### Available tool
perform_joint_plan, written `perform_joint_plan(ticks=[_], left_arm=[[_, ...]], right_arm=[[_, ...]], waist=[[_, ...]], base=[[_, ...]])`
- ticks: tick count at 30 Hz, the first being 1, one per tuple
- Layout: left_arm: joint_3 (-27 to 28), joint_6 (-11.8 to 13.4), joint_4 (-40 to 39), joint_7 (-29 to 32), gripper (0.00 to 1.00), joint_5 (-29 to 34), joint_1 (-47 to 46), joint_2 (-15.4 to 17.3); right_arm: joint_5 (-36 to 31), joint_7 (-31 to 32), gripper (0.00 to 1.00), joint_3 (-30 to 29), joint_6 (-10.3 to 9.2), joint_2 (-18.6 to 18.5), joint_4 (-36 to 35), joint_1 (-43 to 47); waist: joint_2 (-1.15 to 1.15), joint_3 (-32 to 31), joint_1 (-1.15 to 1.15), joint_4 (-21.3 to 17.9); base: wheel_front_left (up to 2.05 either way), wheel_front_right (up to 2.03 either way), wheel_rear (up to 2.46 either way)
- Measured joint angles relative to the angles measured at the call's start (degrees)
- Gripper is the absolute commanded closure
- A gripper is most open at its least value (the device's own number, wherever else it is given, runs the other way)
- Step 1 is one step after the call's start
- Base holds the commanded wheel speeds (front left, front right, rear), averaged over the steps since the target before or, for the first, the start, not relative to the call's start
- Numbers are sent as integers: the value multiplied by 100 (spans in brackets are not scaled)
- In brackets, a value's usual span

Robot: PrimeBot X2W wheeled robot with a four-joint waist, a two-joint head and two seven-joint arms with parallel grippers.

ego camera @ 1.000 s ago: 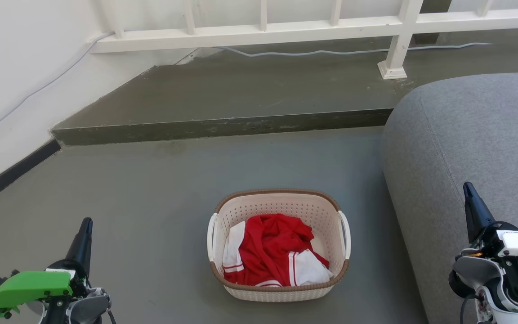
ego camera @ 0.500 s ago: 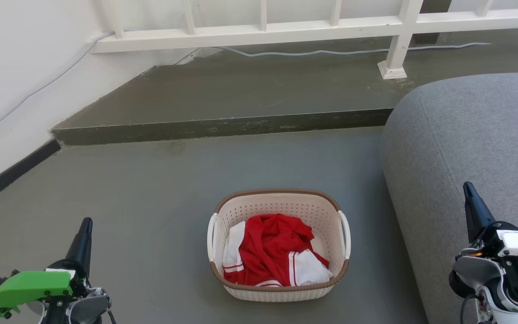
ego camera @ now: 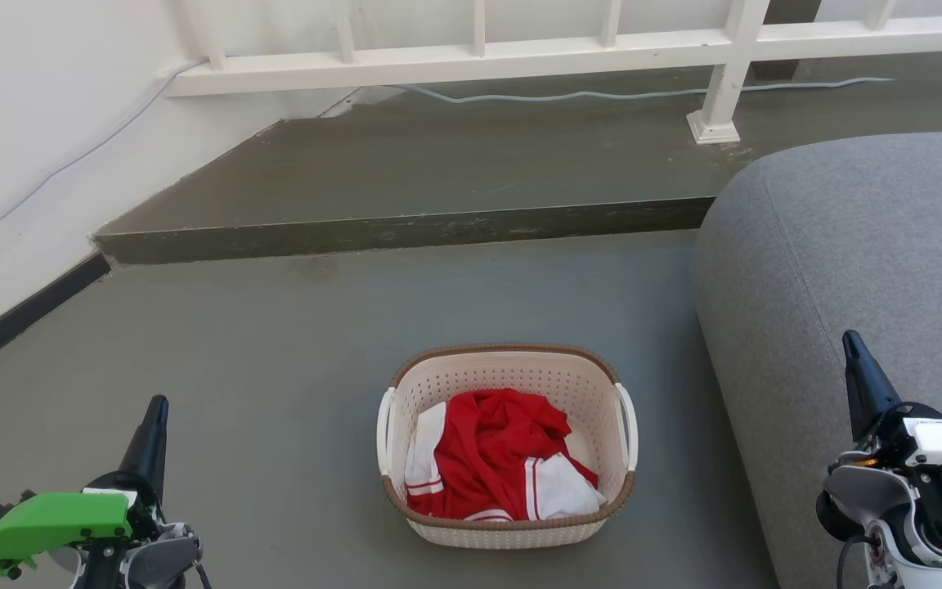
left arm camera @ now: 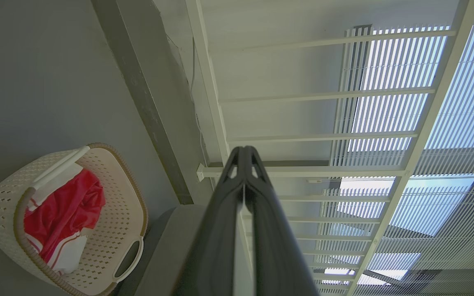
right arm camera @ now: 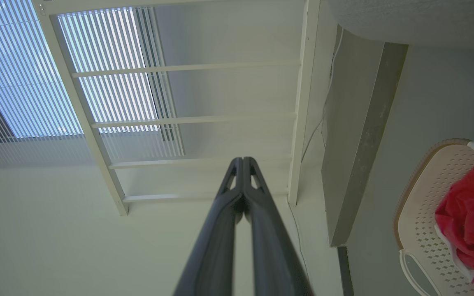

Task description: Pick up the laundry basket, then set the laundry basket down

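Note:
The laundry basket (ego camera: 507, 532) stands on the grey floor at bottom centre of the head view, cream perforated plastic with a brown rim and a white handle on each side. Red and white clothes (ego camera: 497, 458) lie inside. It also appears as the basket (left arm camera: 121, 213) at the left of the left wrist view and the basket (right arm camera: 422, 218) at the right edge of the right wrist view. My left gripper (ego camera: 158, 406) is at lower left, well apart from the basket, fingers shut and empty. My right gripper (ego camera: 850, 340) hangs at lower right over the sofa, also shut and empty.
A grey sofa (ego camera: 855, 245) fills the right side, close to the basket's right handle. A raised concrete step (ego camera: 405, 229) runs across behind the basket, with a white railing (ego camera: 479, 61) and a cable beyond. A white wall (ego camera: 21, 147) with a dark skirting closes the left.

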Motion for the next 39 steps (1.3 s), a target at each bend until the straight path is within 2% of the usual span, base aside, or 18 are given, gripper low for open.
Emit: perform_joint_plan(ticks=[39], left_arm=[[0,0,-3,0,100,0,0,0]], right_arm=[[0,0,100,0,0,0,-5,0]], waist=[[0,0,0,0]], base=[[0,0,0]])
